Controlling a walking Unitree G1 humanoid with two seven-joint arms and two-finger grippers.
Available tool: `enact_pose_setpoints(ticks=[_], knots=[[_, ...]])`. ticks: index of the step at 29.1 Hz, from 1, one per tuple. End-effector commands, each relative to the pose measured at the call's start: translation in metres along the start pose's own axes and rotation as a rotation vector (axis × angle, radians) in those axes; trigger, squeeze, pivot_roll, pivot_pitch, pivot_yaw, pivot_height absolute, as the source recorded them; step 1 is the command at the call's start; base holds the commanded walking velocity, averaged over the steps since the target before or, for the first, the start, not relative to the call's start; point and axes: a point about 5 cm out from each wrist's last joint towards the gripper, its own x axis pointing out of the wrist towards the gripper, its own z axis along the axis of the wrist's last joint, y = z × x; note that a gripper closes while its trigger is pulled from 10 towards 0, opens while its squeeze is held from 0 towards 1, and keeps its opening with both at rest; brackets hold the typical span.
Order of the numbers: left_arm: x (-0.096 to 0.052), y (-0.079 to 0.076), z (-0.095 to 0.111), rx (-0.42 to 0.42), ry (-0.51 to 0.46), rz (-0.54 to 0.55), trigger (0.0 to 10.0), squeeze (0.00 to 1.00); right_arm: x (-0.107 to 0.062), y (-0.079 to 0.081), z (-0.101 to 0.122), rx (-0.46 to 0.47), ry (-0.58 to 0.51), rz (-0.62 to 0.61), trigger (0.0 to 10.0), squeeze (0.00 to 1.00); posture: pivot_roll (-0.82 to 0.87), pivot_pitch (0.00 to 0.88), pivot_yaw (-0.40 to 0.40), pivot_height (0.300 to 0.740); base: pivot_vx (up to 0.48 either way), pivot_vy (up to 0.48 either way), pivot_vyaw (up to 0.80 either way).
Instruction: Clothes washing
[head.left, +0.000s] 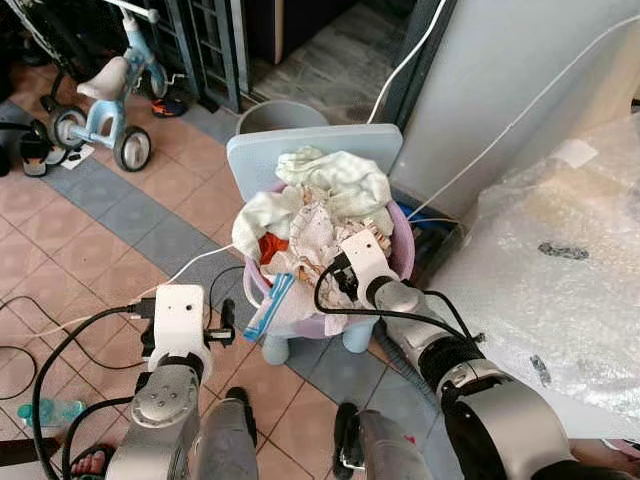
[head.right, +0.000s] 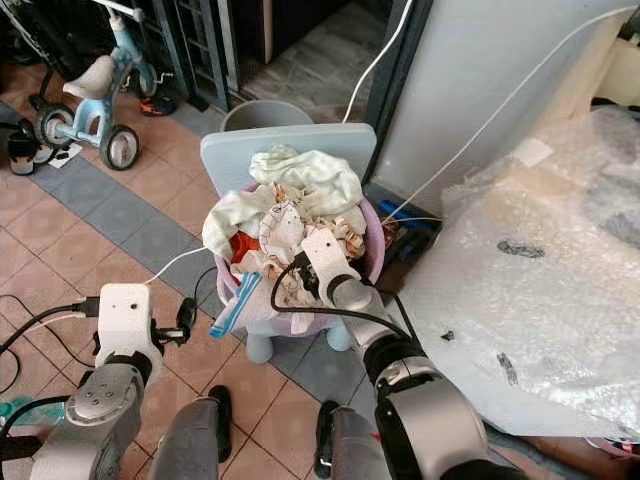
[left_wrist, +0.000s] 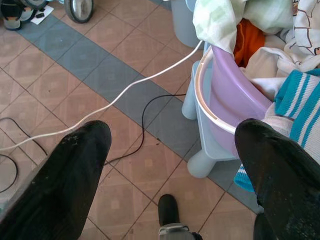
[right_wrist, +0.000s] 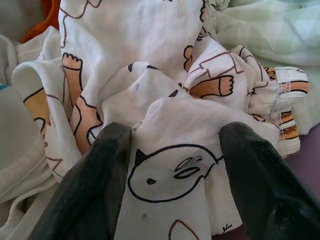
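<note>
I have the right claw (right_wrist: 172, 165) spread wide, fingers straddling a white cotton cloth printed with cartoon animals (right_wrist: 165, 125) atop the heaped laundry in the purple plastic basin (head.left: 402, 250), nothing pinched yet. The left claw (left_wrist: 175, 165) hangs released beside the basin's rim, over the tiled floor (left_wrist: 90, 75). I judge washing barely begun: everything remains piled, unloaded.

Looks like a home, maybe a porch or wash spot by the door. Has a floor of pink and grey tiles (head.left: 120, 215), a little blue tricycle (head.left: 105, 95), a grey bucket (head.left: 280, 115), and a purple tub (left_wrist: 232, 95) full of clothes (head.left: 320, 215) on a small blue chair (head.left: 300, 150). Also white cords (head.left: 185, 265) on the floor and bubble wrap (head.left: 560, 250).
</note>
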Motion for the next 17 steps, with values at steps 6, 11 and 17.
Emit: enact_pose_setpoints(ticks=[6,11,17], knots=[[-0.01,-0.002,0.0,0.005,0.025,-0.001,10.0,0.0,-0.002,0.023,-0.02,-0.137,0.096,0.103,0.0,0.0,0.25,0.379,-0.056,0.74,0.0,0.0,0.0],[-0.012,0.0,-0.001,0.008,0.04,0.004,10.0,0.0,-0.004,0.027,-0.029,-0.194,0.135,0.175,0.0,0.0,0.25,0.381,-0.062,0.74,0.0,0.0,0.0],[-0.01,-0.001,0.0,0.009,0.041,0.003,10.0,0.0,-0.004,0.022,-0.029,-0.175,0.14,0.175,0.0,0.0,0.25,0.374,-0.066,0.74,0.0,0.0,0.0]])
